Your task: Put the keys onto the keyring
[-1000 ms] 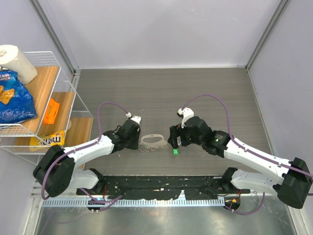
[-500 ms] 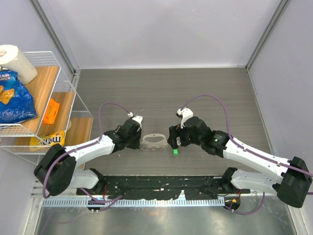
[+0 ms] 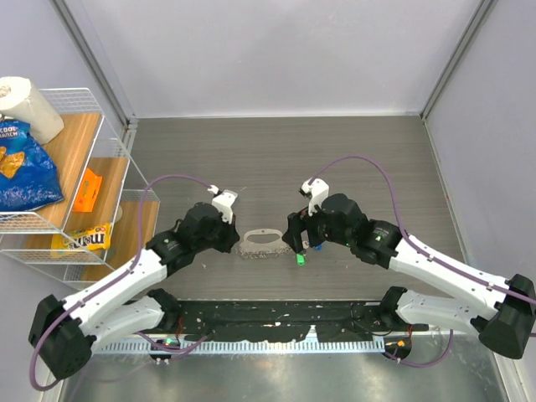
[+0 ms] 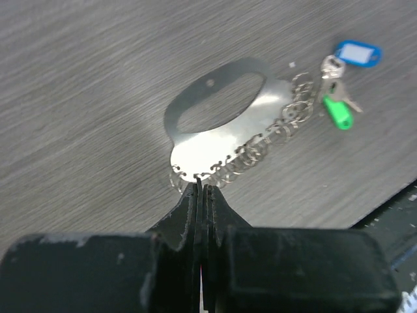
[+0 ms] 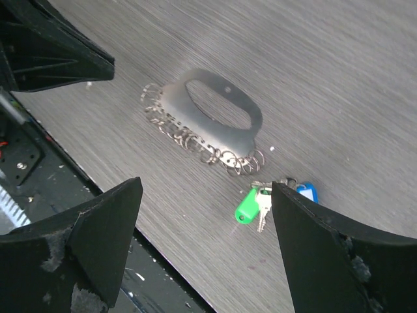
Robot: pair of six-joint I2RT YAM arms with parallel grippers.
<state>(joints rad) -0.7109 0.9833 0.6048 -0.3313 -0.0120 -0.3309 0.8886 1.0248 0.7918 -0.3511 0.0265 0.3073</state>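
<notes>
Left gripper (image 4: 200,190) — jaws closed at the edge of the keyring (image 4: 221,140), likely steadying it; right gripper (image 5: 207,186) spread wide above the keys (image 5: 259,201) — poised to pick.

The worktop (image 4: 98,78) is grey with fine wood-grain streaks. The keyring (image 4: 215,140) is shiny silver. The green key (image 4: 337,112) has a bright green head; the blue tag (image 4: 357,53) carries a white panel. The jaws are black.

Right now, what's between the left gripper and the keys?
The silver looped plate and its row of rings, running from the left gripper towards the keys; the left wrist view shows it clearest.
</notes>
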